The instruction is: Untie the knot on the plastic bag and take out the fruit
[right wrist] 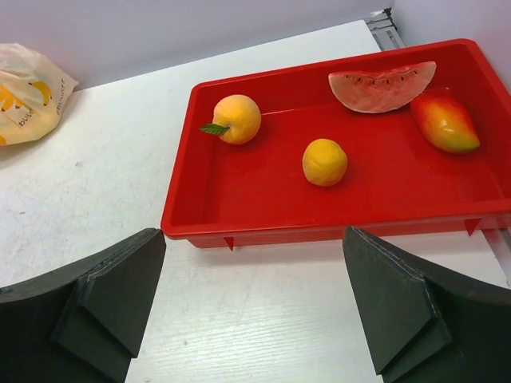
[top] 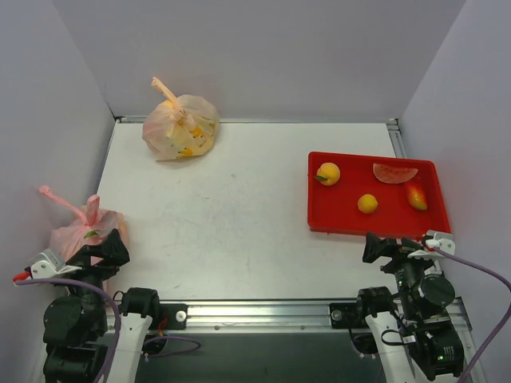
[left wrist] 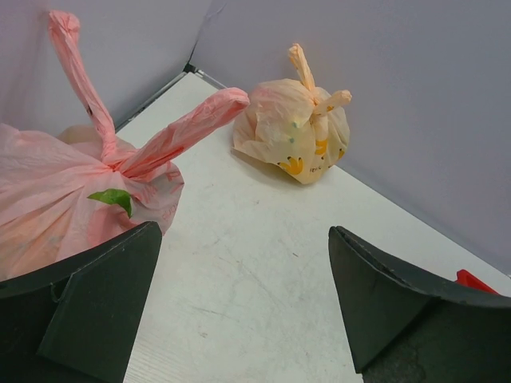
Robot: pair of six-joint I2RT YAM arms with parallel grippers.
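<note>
Pink plastic bag point(left wrist: 48, 191), just beside left pincer point(left wrist: 243, 247)

Logged left arm point(top: 76, 315) and right arm point(top: 421, 307) as black-jointed, with white lower links. Spotted lilac cables point(top: 72, 282) and white mounts at both wrists. Found fingers point(left wrist: 88, 319) matte black, wedge-shaped.

open table point(top: 239, 207) centre, plastic bag point(top: 76, 233) near-left, red tray point(top: 351, 217) right
</note>
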